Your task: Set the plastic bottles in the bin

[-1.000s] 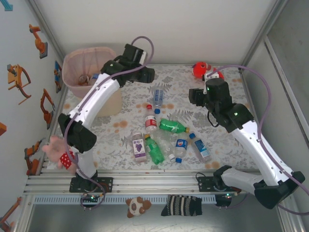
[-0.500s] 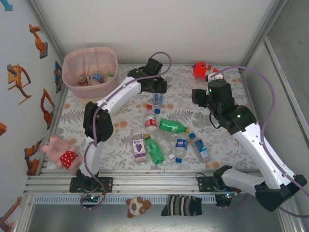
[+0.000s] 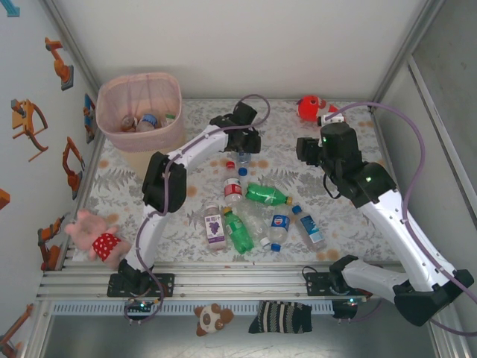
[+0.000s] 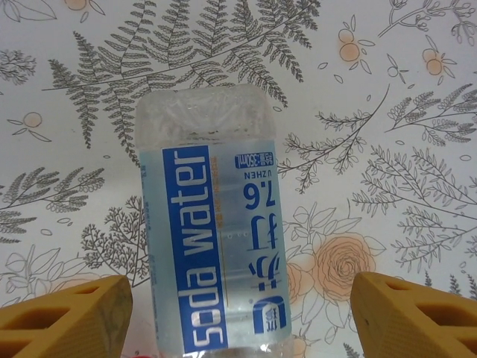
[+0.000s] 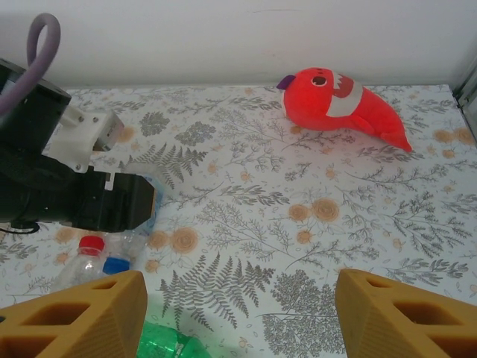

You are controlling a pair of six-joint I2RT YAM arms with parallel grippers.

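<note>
The left tool (image 4: 238, 294) stood open astride one soda-water bottle (image 4: 212, 224); the right tool (image 5: 238, 302) gaped empty, one red fish plush (image 5: 339, 104) lying beyond it.

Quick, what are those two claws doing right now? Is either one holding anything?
Left gripper: open, one finger on each side of the soda water bottle, not closed on it.
Right gripper: open, holding nothing.
</note>
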